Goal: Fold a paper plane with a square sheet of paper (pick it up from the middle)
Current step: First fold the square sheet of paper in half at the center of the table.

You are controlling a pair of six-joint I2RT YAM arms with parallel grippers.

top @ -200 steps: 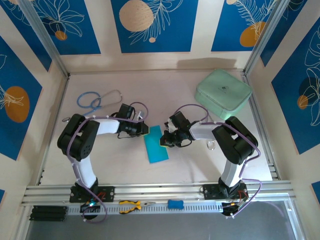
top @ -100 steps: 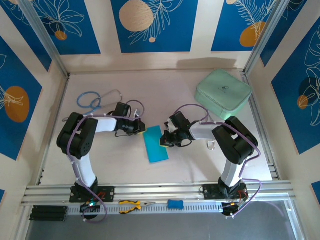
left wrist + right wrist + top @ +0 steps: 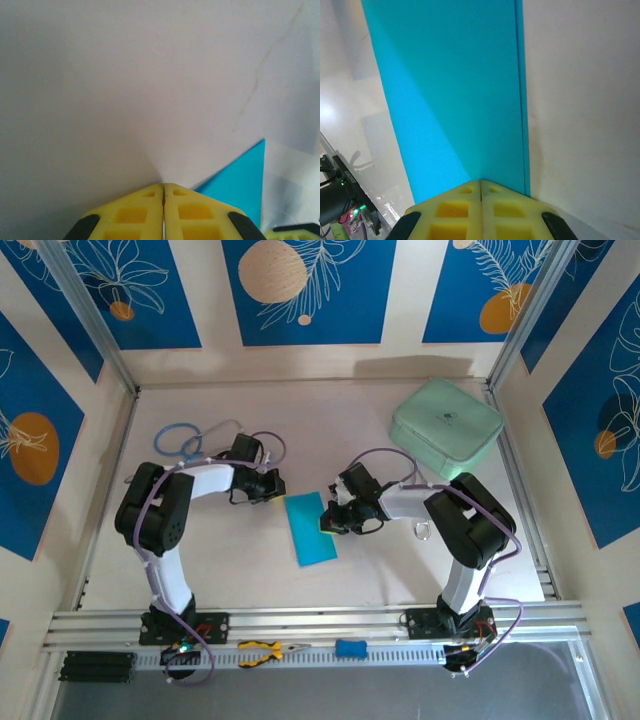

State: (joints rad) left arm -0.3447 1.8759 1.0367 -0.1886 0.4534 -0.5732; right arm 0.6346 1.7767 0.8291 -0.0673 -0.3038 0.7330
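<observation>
paper [image 3: 311,528] beneath right jaws, beside left jaws

Square sheet of paper [image 3: 311,528]: bright cyan-blue, plain.
Left claw [image 3: 164,189], right claw [image 3: 480,184]: yellow fingers, black trim at outer edges.
Left arm [image 3: 172,582], right arm [image 3: 458,590]: white links, black joints, lilac cables.
Table [image 3: 230,550]: pale pinkish-white, plain.
Case [image 3: 446,427]: mint-green.
Stethoscope [image 3: 178,440]: blue tubing.
Pliers [image 3: 262,649]: yellow handles.
Block [image 3: 350,648]: blue.
Wall panels [image 3: 305,290]: deep blue, white leaf outlines, orange and tan discs, cream strips between.
</observation>
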